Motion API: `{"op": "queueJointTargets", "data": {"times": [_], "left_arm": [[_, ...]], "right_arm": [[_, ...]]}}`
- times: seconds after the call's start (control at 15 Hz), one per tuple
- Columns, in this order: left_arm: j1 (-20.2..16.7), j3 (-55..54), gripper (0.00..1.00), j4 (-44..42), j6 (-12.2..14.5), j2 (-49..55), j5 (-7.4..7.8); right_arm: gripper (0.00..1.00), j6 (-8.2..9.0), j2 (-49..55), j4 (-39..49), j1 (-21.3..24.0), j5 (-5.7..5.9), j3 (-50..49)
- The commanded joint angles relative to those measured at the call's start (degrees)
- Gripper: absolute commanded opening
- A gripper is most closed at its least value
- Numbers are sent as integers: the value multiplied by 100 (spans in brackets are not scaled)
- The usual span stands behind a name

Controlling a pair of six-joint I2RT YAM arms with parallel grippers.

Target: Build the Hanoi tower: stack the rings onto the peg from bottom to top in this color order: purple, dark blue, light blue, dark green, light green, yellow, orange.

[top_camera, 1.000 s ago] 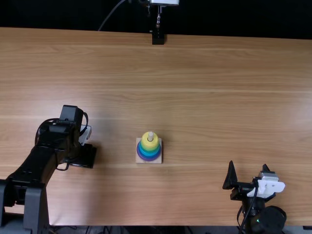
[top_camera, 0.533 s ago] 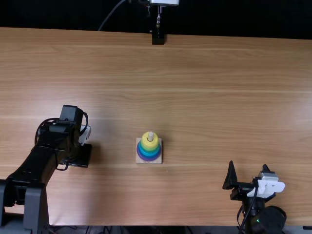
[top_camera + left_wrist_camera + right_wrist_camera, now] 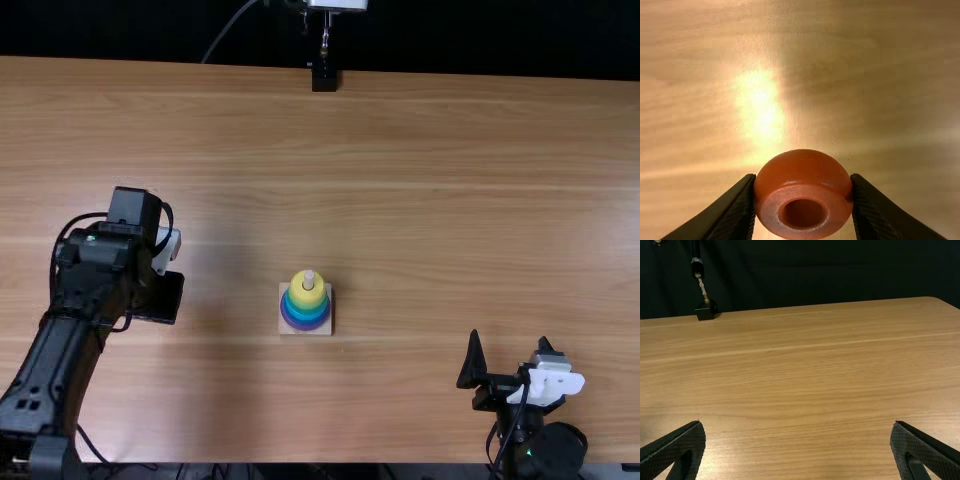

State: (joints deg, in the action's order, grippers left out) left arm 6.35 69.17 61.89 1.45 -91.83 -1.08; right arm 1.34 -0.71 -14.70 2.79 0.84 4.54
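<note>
The right pincer (image 3: 798, 423) stands wide by the tabletop's (image 3: 420, 200) near edge. Beyond, the yellow ring (image 3: 309, 299) tops the peg's (image 3: 309, 278) stack. The left pincer (image 3: 803, 176), clamped on the orange ring (image 3: 801, 169), has shifted outward, no closer to the peg; likely only that ring remains to place.

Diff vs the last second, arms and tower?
Left pincer shifted toward the table's far side and slightly left, away from the ring stack. It has the orange ring clamped; that grip is new. Stack and right pincer unchanged.
</note>
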Motion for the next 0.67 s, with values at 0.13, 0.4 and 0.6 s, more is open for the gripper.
{"op": "queueJointTargets", "data": {"times": [0.13, 0.4, 0.6], "left_arm": [[323, 994, 0, 1394, -325, 122, 55], [859, 2189, 0, 2080, -599, 43, 55], [1360, 2760, 0, 2091, -1168, -186, 55]], "right_arm": [[100, -18, 71, -414, 64, 11, -366], [100, -18, 71, -414, 64, 11, -366], [100, -18, 71, -414, 73, 11, -366]]}}
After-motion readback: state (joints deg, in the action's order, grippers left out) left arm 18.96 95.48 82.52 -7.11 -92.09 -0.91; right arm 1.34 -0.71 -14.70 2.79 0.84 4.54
